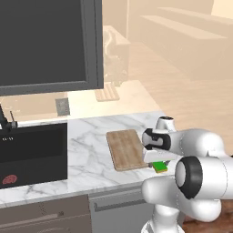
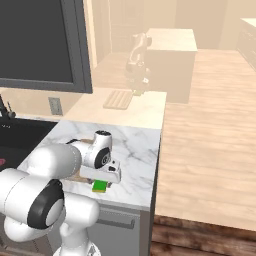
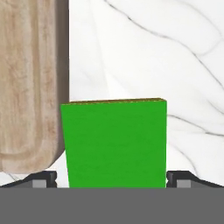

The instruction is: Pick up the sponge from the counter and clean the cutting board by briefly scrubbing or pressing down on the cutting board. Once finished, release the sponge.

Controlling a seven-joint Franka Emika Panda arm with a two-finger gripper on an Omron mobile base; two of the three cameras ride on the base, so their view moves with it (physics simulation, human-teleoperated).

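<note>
The bright green sponge (image 3: 113, 144) lies on the white marble counter (image 3: 153, 52), just off the near right corner of the light-brown cutting board (image 3: 26, 87). My gripper (image 3: 111, 179) is low over the sponge and open, one dark fingertip on each side of it, with a small gap on the left. From the left base view, the hand (image 1: 157, 160) covers most of the sponge (image 1: 159, 167), beside the cutting board (image 1: 125, 148). The right base view has the sponge (image 2: 100, 186) peeking out under the gripper (image 2: 102, 181), near the counter's front edge (image 2: 127, 202).
A black sink (image 1: 32, 150) is set into the counter to the left, with a red item (image 1: 10, 179) in it. A pale slatted wooden piece (image 1: 107, 94) rests on the beige surface behind. A dark panel (image 1: 45, 41) hangs above. The counter ends at its right edge (image 2: 156, 165).
</note>
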